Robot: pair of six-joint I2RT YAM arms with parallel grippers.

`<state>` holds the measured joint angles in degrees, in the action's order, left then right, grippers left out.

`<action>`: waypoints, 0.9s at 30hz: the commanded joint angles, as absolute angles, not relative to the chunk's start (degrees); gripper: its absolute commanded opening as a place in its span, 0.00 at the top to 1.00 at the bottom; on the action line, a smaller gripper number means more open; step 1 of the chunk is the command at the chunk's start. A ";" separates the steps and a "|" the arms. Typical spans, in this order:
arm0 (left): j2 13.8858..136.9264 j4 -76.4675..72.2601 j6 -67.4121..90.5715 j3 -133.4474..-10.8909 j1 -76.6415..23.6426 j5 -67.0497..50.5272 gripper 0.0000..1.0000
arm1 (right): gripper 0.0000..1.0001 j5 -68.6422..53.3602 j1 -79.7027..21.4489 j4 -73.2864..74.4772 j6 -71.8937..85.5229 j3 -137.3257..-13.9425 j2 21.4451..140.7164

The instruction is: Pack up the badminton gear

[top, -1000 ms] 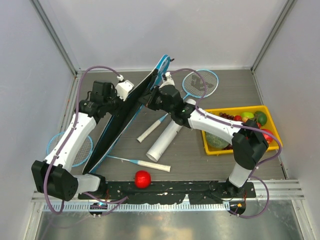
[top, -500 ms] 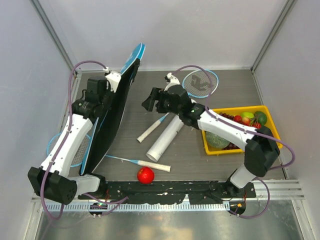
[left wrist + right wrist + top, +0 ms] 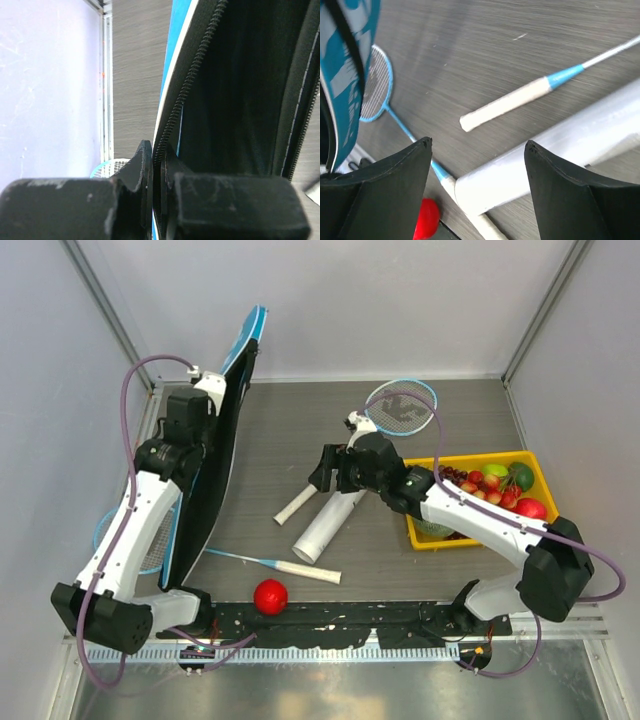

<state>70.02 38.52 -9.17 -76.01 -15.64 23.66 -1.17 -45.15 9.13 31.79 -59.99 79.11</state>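
At left, bag (image 3: 210, 490) on edge — tip rearward.

The tool (image 3: 477, 144), jaws spread wide, hangs over the white tube (image 3: 560, 150) and a racket handle (image 3: 507, 102).

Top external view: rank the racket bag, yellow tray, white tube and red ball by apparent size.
1. racket bag, held up toward the camera, so its size is somewhat flattered
2. yellow tray
3. white tube, far end hidden
4. red ball
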 commanded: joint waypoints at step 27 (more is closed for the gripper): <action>52.82 10.02 -5.89 -53.79 -15.64 34.72 1.00 | 0.23 17.58 -45.88 37.09 74.53 -93.16 111.79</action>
